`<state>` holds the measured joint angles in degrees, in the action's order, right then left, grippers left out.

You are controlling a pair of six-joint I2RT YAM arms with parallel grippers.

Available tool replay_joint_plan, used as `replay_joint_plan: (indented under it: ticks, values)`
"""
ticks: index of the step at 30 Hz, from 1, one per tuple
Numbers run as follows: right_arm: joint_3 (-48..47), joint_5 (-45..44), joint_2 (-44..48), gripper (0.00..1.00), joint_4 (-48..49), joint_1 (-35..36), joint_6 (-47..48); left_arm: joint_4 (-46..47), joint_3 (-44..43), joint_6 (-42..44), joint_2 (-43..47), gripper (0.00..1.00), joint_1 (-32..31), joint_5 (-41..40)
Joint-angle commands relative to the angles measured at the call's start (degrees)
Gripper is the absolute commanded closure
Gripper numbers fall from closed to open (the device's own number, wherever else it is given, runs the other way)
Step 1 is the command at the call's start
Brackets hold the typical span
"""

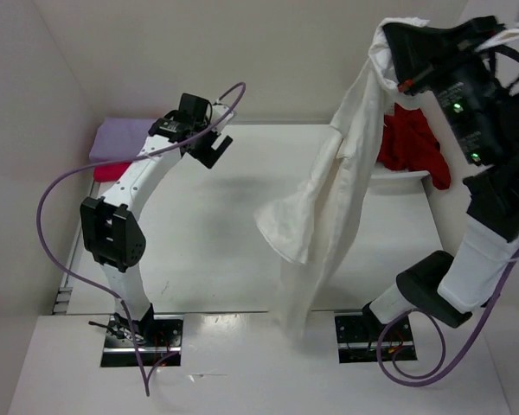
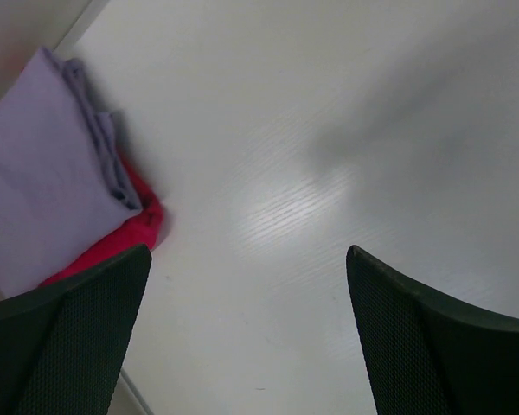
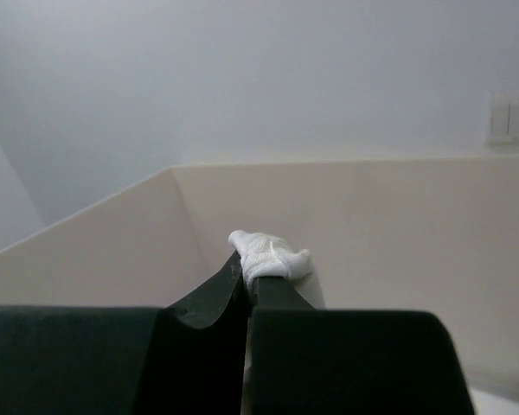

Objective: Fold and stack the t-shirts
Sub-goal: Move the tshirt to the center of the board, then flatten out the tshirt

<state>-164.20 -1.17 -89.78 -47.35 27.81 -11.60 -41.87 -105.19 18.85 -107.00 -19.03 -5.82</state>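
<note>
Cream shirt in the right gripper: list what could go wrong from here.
1. The right gripper pinches only a small bunch of the cream shirt, so the cloth may slip out.
2. The shirt hangs twisted, its lower end near the right arm's base; lowering it could snag or crumple it.
3. The left gripper is open and far off, near the lavender shirt, so it cannot yet spread the cloth.

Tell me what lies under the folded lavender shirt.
A magenta-pink shirt lies under the lavender shirt; only its edge shows along one side. The rest is covered, so its fold cannot be judged.
</note>
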Motion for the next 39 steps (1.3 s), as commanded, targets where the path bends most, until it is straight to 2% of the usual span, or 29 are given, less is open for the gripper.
replay_joint_plan:
  ticks: [1, 4, 7, 8, 10, 11, 12, 13, 15, 16, 20, 21, 24, 28, 31, 33, 35, 39]
  values:
    - [7.91, -4.35, -5.05, 1.00, -1.50, 0.05, -3.15, 2.58, 0.77, -1.89, 3.55, 0.00, 3.98, -6.65]
    - [13.11, -5.25, -10.40, 1.00, -6.95, -1.18, -6.41, 2.58, 0.25, -2.42, 4.17, 0.00, 7.50, -7.27]
    - [11.90, -3.06, -19.45, 1.00, -13.54, -2.32, -10.19, 1.01, 0.25, 0.20, 5.83, 0.00, 7.51, -3.86]
    - [9.97, -1.40, -23.91, 1.00, -14.77, -2.32, -11.25, 0.21, 0.25, 1.26, 6.71, 0.00, 6.82, 0.16]
    - [7.59, -2.08, -27.54, 1.00, -17.85, -2.32, -12.65, -0.32, 2.17, 2.59, 8.03, 0.00, 4.02, 1.08]
    - [7.58, -2.95, -28.95, 0.96, -18.64, -2.32, -13.18, -0.32, 2.96, 3.38, 8.04, 0.00, 3.13, 1.08]
    - [7.58, -3.66, -30.62, 0.51, -19.87, -2.32, -13.19, -0.32, 4.71, 3.38, 8.04, 0.00, 2.42, -0.40]
    - [7.58, -4.71, -30.63, 0.31, -19.88, -2.93, -13.71, 0.46, 5.60, 3.99, 8.04, 0.00, 1.72, -1.89]
    - [7.58, -8.40, -30.11, 0.10, -20.76, -2.94, -13.72, 0.47, 7.01, 4.00, 8.56, 0.00, 0.66, -5.33]
    - [8.71, -9.37, -29.32, 0.03, -21.28, -2.94, -13.72, 0.47, 8.06, 4.52, 9.09, 0.00, -0.04, -5.34]
    - [12.23, -13.06, -23.70, 0.03, -21.29, -3.47, -13.01, -3.47, 8.59, 6.27, 9.09, 0.00, -1.62, 5.44]
    - [13.46, -14.90, -22.38, 0.03, -21.29, -3.99, -13.01, -5.49, 8.59, 6.81, 9.09, 0.00, -3.11, 10.43]
    - [22.14, -20.16, -17.20, 0.03, -22.70, -3.99, -14.67, -8.22, 10.78, 9.09, 9.09, 0.00, -8.54, 15.82]
    - [46.91, -24.23, -6.86, 0.03, -20.16, -3.99, -18.28, -9.46, 14.56, 10.15, 8.04, 0.00, -17.17, 22.60]
    - [63.18, -21.35, 2.28, 0.03, -14.45, -7.67, -21.80, -8.77, 18.15, 10.77, 5.94, 0.00, -24.20, 24.72]
    - [72.91, -15.74, 6.87, 0.03, -10.14, -10.66, -23.03, -7.62, 19.92, 10.77, 4.01, 0.00, -29.37, 24.03]
    - [77.87, -12.82, 13.01, 0.03, -6.81, -14.18, -23.03, -5.17, 22.38, 10.77, 2.59, 0.00, -32.11, 23.49]
    - [85.52, -11.31, 17.53, 0.04, -6.87, -16.30, -23.56, -1.12, 24.32, 8.14, -1.79, 0.00, -35.72, 23.49]
